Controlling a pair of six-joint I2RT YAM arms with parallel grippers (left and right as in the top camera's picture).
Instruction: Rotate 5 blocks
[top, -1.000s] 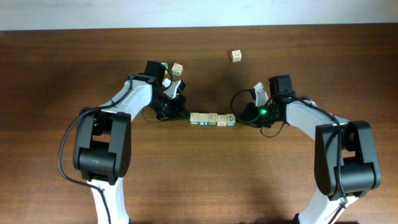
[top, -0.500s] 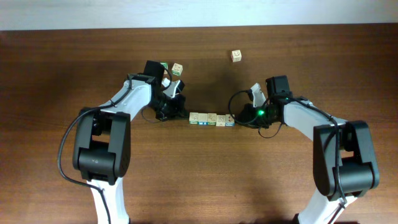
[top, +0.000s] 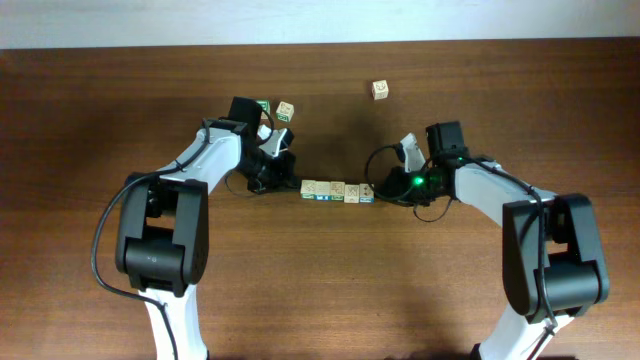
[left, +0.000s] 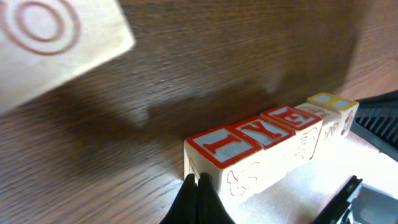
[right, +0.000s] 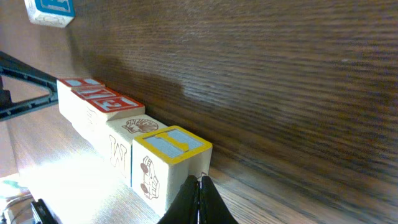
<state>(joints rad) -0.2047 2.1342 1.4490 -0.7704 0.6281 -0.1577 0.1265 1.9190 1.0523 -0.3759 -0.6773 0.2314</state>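
My left arm (top: 210, 155) and right arm (top: 485, 182): white links, black joints, looped black cables; green light (top: 418, 182) glows just beside the block row (top: 338, 191).

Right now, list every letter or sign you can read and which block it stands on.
"I": nearest red-framed block, left wrist view.
"Y": second red-framed block.
"E": third red-framed block.
"O", probably: blurred loose block.
"W": side of the block next to the yellow-framed one, right wrist view.
Some others are too blurred or small to read.
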